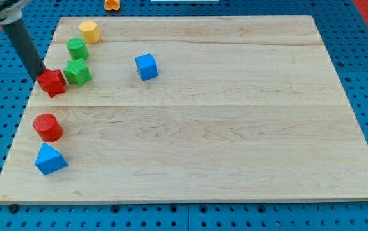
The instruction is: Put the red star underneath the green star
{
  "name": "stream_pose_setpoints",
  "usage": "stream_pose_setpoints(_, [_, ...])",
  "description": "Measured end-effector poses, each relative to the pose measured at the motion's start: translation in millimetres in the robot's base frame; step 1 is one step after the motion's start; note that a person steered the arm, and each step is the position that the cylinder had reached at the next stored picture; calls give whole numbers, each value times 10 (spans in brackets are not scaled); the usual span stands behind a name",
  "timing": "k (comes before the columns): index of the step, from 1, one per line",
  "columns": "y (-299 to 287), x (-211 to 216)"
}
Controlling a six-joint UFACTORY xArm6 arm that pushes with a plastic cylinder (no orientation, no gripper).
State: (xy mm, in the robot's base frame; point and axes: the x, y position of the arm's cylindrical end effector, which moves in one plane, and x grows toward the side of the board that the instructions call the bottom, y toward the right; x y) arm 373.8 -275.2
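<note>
my tip, a bare rod holding nothing, is touching the red star; pushing rightward risks bumping the green star.

A lab or robotics test bench is suggested, a pale wooden board laid on a blue perforated mounting plate dotted with regular holes, small coloured toy blocks scattered on the board, a dark rod lowered from above.
</note>
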Motion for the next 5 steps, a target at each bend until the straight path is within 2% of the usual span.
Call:
stream_pose_setpoints(1, [-32, -36])
stream_pose_setpoints(4, [332, 349])
stream_pose_setpoints(5, [205, 290])
